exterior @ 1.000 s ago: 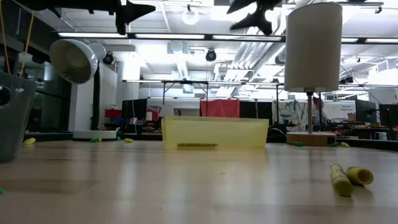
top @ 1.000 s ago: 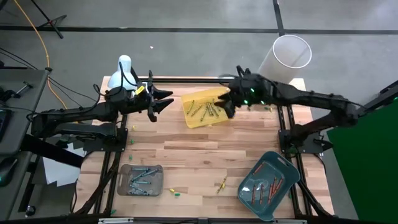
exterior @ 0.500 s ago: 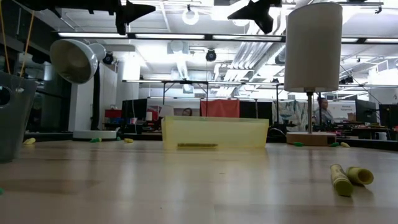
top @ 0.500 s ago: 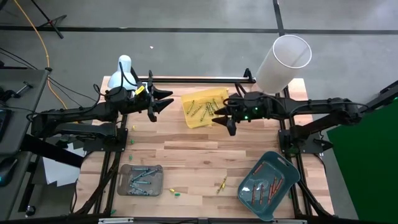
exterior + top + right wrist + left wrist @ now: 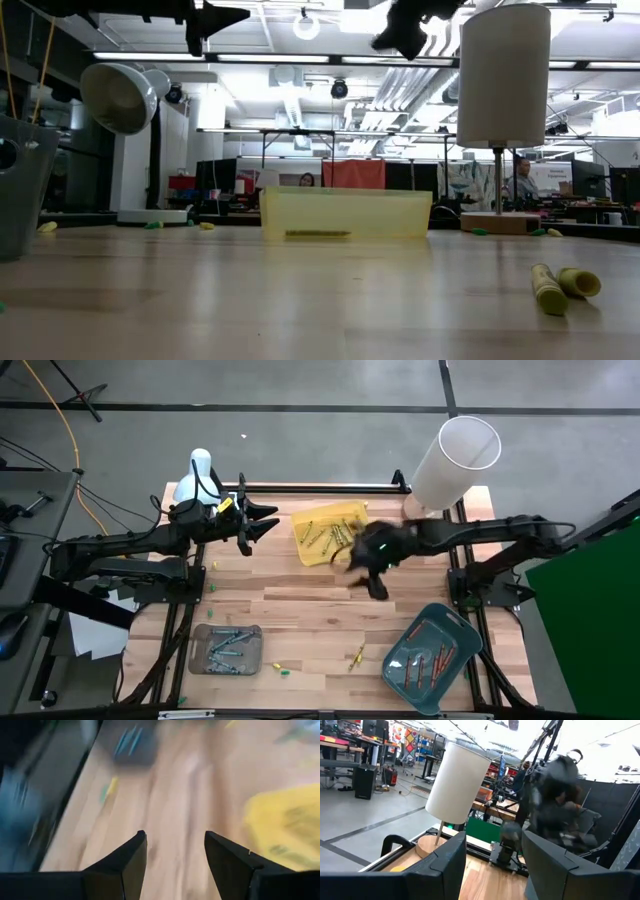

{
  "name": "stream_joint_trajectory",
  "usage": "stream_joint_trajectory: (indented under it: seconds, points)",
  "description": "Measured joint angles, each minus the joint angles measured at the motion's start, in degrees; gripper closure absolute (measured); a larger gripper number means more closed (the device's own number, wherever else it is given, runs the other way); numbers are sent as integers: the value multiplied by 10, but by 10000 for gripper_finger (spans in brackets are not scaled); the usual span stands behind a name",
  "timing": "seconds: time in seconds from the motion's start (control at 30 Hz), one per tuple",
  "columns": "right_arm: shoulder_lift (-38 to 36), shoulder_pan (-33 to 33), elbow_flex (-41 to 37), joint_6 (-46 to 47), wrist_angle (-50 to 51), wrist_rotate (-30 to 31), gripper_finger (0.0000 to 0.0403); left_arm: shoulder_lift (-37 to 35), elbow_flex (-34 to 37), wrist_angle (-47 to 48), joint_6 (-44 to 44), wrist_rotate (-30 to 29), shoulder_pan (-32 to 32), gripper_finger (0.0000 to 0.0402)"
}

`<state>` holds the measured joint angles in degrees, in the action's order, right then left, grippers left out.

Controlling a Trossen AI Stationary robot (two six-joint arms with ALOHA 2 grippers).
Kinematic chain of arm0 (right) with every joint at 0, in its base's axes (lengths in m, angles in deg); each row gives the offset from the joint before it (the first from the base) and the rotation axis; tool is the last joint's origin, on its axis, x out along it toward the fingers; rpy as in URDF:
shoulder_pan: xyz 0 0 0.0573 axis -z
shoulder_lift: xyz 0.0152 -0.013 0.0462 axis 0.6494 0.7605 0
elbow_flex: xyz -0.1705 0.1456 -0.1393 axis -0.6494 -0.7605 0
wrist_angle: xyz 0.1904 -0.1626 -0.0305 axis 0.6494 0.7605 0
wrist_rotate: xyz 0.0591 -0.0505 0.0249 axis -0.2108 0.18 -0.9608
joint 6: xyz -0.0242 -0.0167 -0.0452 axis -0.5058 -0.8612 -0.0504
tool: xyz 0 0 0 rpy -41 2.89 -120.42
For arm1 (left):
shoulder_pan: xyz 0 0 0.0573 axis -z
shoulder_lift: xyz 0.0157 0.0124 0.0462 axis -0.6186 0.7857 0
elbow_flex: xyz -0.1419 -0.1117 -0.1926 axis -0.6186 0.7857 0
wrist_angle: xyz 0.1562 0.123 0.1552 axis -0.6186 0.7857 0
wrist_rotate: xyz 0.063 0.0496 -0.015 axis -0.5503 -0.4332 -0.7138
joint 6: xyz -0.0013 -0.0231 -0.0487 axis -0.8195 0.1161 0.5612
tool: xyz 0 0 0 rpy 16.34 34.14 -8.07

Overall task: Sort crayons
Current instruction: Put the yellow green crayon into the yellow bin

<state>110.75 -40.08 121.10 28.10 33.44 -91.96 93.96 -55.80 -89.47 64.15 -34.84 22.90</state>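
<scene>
Yellow-olive crayons (image 5: 322, 536) lie in the yellow tray (image 5: 345, 513) at the far middle. Blue and green ones lie in the grey tray (image 5: 227, 648), and red-orange ones in the teal tray (image 5: 432, 657). A few loose crayons (image 5: 355, 656) rest on the wood near the front edge, two of them (image 5: 547, 288) close in the low view. My right gripper (image 5: 366, 573) hovers open just on the near side of the yellow tray's right end, with nothing between its fingers (image 5: 175, 850). My left gripper (image 5: 258, 525) waits open, high up, left of the yellow tray.
A tall white cylinder (image 5: 455, 460) stands on a wooden base at the far right corner. A desk lamp (image 5: 195, 475) sits at the far left. Small green and yellow bits (image 5: 283, 671) lie by the grey tray. Bare wood spans the table's middle.
My right gripper has swung from over the yellow tray's right end toward the table's near edge, sinking a little and rolling about its own axis. Its fingers stay just as far apart. No crayon or tray has moved.
</scene>
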Motion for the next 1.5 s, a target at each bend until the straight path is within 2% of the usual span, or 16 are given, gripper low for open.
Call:
stream_joint_trajectory:
  seconds: [0.13, 0.27, 0.43, 0.57, 0.73, 0.93, 1.17, 1.5]
  points:
    - [76, -29, 68, -142, 147, -44, 210, 0, 0, 0, 5, 0, 0, 220]
    - [140, -51, 99, -287, 225, -46, 210, 0, 0, 2, 5, 0, 0, 220]
    - [208, -77, 101, -411, 240, -58, 210, 0, 0, 4, 5, 0, 0, 220]
    - [256, -101, 101, -473, 241, -86, 210, 0, 0, 7, 5, 0, 0, 220]
    - [284, -118, 97, -499, 217, -120, 210, 0, 0, 17, 5, 0, 0, 220]
    - [285, -117, 55, -501, 134, -120, 210, 0, -1, 22, 5, 0, 0, 220]
    - [285, -147, 18, -525, 107, -132, 210, 0, -1, 22, 5, 0, 0, 220]
    - [285, -179, -28, -488, 13, -131, 210, 0, -1, 22, 5, 0, 0, 220]
